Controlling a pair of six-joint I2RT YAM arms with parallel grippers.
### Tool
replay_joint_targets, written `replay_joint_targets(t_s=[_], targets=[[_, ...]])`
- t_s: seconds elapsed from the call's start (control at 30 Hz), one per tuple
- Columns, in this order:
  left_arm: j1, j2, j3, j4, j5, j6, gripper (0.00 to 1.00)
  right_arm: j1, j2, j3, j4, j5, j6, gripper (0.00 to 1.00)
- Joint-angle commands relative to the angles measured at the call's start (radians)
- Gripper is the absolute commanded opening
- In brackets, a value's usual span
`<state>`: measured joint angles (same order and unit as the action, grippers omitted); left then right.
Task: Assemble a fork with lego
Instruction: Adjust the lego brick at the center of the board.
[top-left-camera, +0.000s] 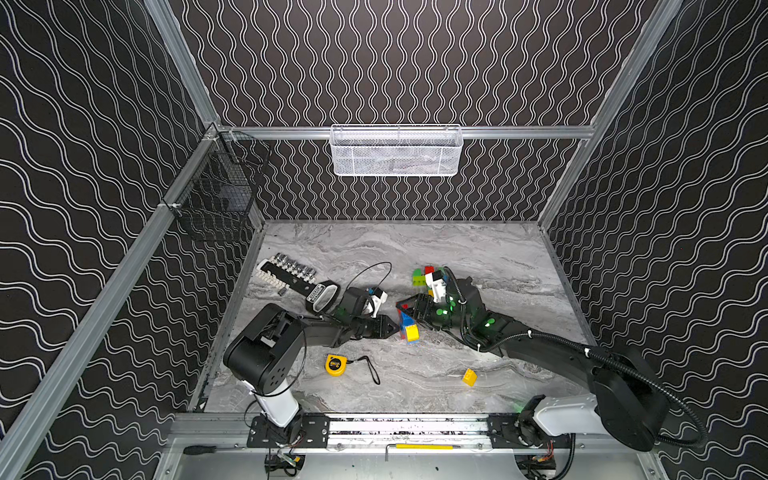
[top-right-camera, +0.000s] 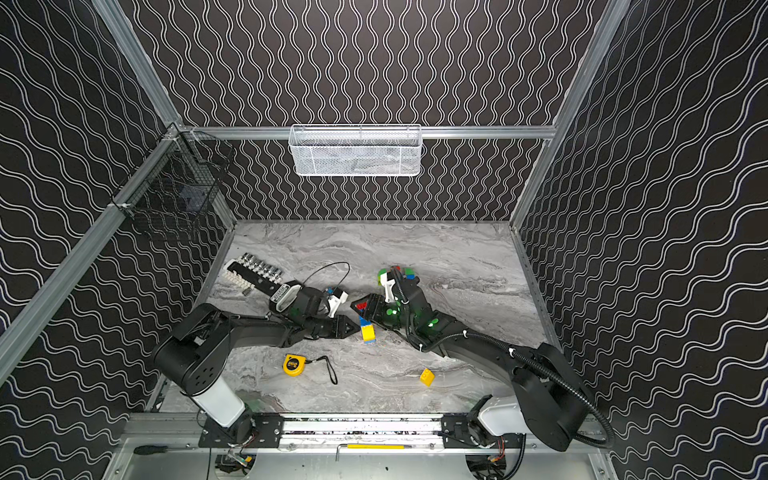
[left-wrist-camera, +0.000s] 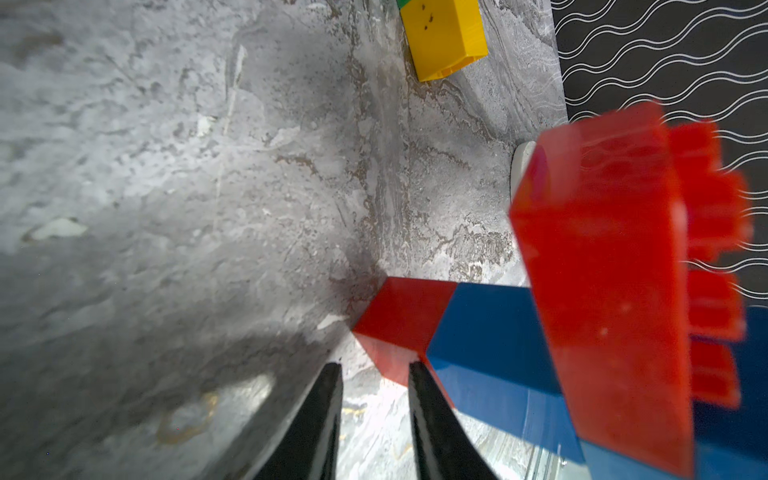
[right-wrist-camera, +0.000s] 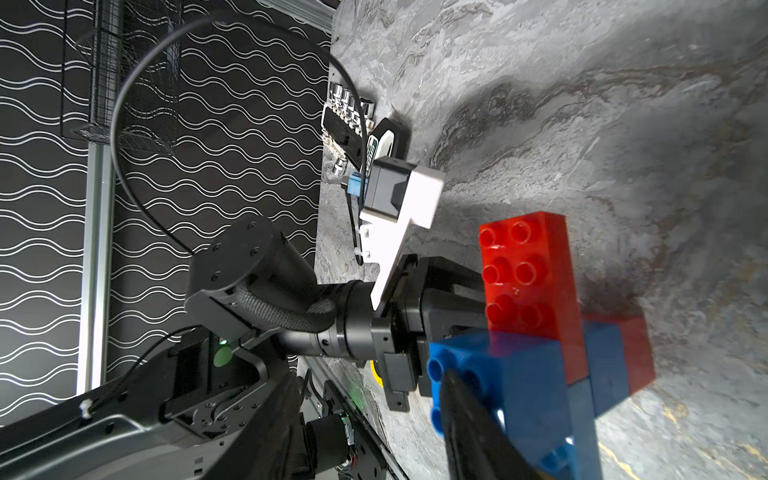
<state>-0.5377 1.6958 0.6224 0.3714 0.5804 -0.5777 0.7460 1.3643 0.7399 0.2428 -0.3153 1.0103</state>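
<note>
Presently listed: lego assembly (top-left-camera: 408, 329), red, blue and yellow bricks joined, upright between both grippers; rigid, light, glossy plastic, judged liable to slip, best pinched across flat sides, clear of studs; right gripper (top-left-camera: 403, 306) clamped on its red-topped end; left gripper (left-wrist-camera: 374, 368) fingers slightly apart, empty, just beside the small red end brick (left-wrist-camera: 399, 316); spare bricks (top-left-camera: 422, 276) heaped behind the right wrist; one yellow brick (top-left-camera: 469, 377) well apart; white mesh basket (top-left-camera: 395, 150) on the back rail, contents unclear; black wire basket (top-left-camera: 216, 187), likewise.
</note>
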Motion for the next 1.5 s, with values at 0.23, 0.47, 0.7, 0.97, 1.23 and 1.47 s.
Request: replay_joint_targets(t_s=[0.23, 0.47, 0.7, 0.97, 1.23, 1.47], targets=[[0.004, -0.015, -0.005, 0.008, 0.01, -0.001, 0.33, 0.004, 0.0, 0.042, -0.145, 0.037, -0.031, 0.57], [0.004, -0.027, -0.009, 0.001, 0.006, 0.002, 0.33, 0.004, -0.04, 0.065, -0.191, 0.074, -0.082, 0.58], [0.003, -0.03, -0.006, -0.001, 0.008, 0.004, 0.34, 0.004, -0.035, 0.089, -0.198, 0.077, -0.124, 0.59], [0.003, -0.033, -0.009, -0.004, 0.006, 0.004, 0.34, 0.005, -0.027, 0.087, -0.179, 0.061, -0.123, 0.59], [0.003, -0.049, -0.009, -0.015, -0.009, 0.006, 0.34, 0.006, -0.117, 0.094, -0.337, 0.231, -0.178, 0.6], [0.002, -0.285, -0.057, -0.178, -0.267, 0.052, 0.4, 0.034, -0.327, 0.027, -0.94, 0.697, 0.064, 0.6]])
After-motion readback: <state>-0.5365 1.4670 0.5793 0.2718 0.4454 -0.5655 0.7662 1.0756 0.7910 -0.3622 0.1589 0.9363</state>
